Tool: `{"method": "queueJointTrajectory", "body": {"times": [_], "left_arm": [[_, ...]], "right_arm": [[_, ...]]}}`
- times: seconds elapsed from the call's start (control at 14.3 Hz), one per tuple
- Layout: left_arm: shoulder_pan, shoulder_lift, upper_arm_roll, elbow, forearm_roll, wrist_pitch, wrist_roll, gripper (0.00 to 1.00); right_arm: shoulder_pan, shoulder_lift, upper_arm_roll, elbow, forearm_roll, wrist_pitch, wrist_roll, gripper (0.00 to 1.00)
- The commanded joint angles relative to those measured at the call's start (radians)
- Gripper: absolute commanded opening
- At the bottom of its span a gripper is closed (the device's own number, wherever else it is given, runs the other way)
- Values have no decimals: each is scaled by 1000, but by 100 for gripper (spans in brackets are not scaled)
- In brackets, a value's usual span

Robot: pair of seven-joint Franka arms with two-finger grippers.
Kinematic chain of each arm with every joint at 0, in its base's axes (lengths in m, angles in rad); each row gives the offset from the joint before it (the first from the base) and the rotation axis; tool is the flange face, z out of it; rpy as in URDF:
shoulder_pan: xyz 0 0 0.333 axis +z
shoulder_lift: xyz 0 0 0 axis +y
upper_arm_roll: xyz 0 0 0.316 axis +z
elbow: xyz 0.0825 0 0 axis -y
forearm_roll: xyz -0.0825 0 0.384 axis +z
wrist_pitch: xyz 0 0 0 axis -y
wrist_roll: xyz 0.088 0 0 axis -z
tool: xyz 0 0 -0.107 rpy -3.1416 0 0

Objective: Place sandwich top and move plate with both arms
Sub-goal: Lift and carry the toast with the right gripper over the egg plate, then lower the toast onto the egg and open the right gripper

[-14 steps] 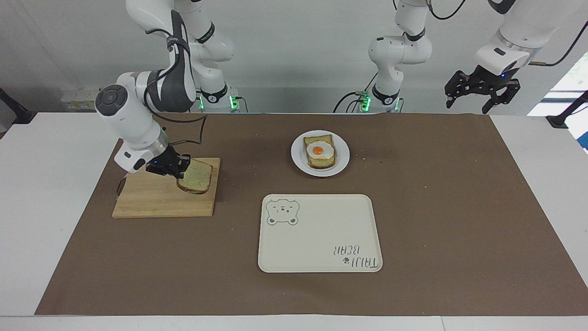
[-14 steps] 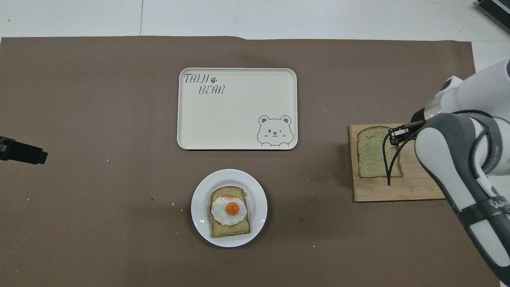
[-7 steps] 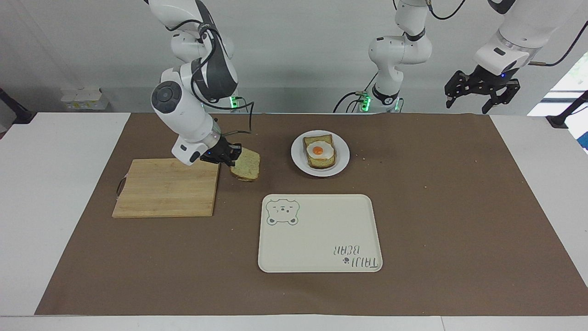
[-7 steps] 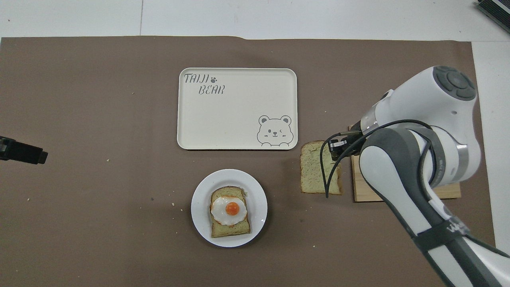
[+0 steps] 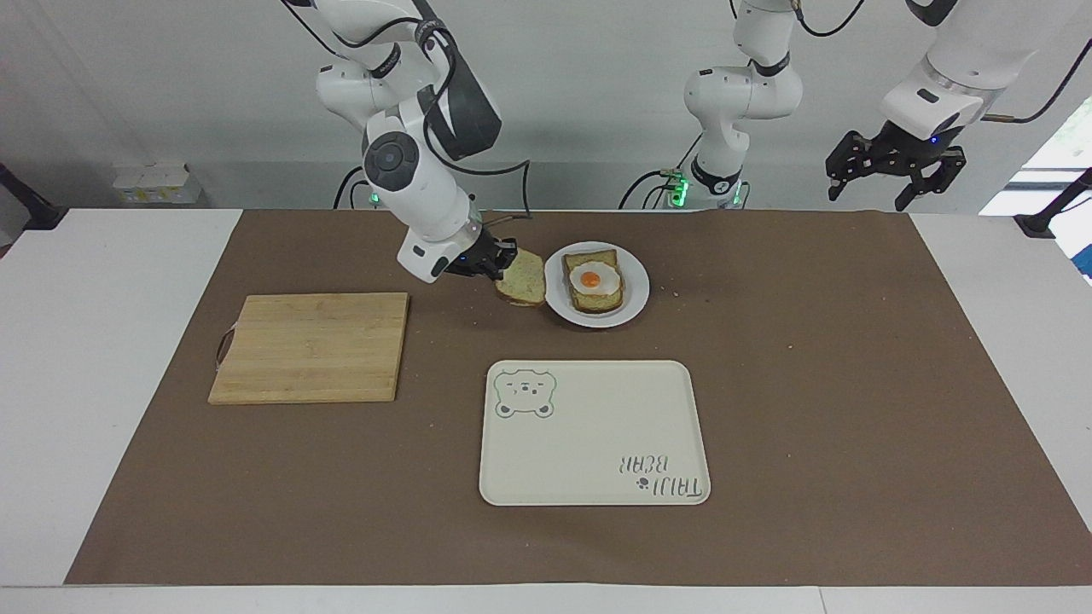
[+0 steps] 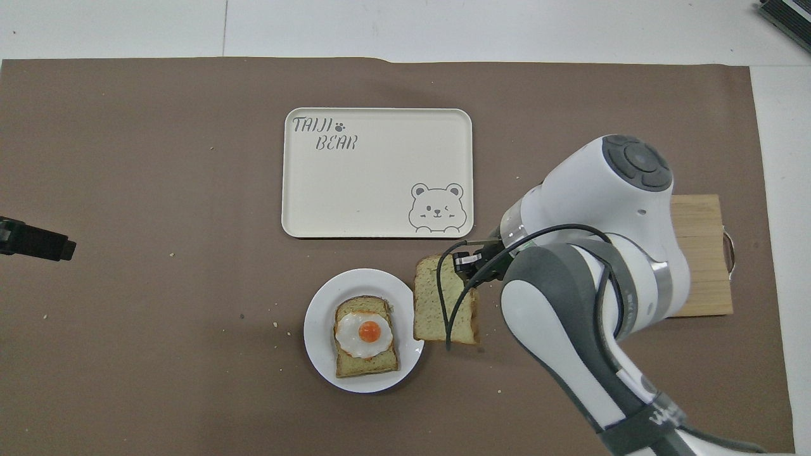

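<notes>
**A:** Since a second ago your right arm has carried the sandwich top [image 5: 522, 279] off the cutting board [image 5: 311, 345] and across the brown mat toward the plate [image 5: 636, 300]. The board is bare now and the slice hangs in the air, its edge over the plate's rim on the right arm's side.

**B:** Is it gripped properly?

**A:** Yes. Your right gripper [image 5: 490, 260] has its fingers clenched on one edge of the slice, which tilts down away from the fingers. In the overhead view the right gripper [image 6: 470, 263] sits at the slice's corner and the sandwich top [image 6: 437, 304] overlaps the plate [image 6: 317, 329] only at its rim.

**B:** And the plate itself?

**A:** It sits on the worktop's mat, nearer to the robots than the cream tray [image 5: 597, 477] with the bear drawing, and it carries the toast with a fried egg [image 5: 595, 280]. The sandwich top is beside that toast, not over it yet.

**B:** What about my other arm?

**A:** Your left arm waits. The left gripper [image 5: 896, 166] hangs high over the left arm's end of the worktop, near the middle of the mat's edge on that side, fingers released and spread, holding nothing. Only its dark tip [image 6: 35, 239] shows at the overhead view's edge.

**B:** Anything else on the mat?

**A:** A few crumbs [image 5: 678, 294] lie scattered just beside the plate.
</notes>
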Motion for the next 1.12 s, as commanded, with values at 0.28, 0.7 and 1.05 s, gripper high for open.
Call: {"method": "queueJointTrajectory", "body": {"times": [0.28, 0.7, 1.05], "left_arm": [[-11, -29, 5, -33, 11, 0, -4, 100], [-11, -29, 5, -33, 11, 0, -3, 100], [-11, -29, 5, -33, 11, 0, -3, 100]], "right_arm": [[178, -13, -1, -104, 68, 209, 198, 0], [224, 18, 1, -127, 68, 281, 218, 0], [258, 79, -1, -128, 68, 382, 202, 0]]}}
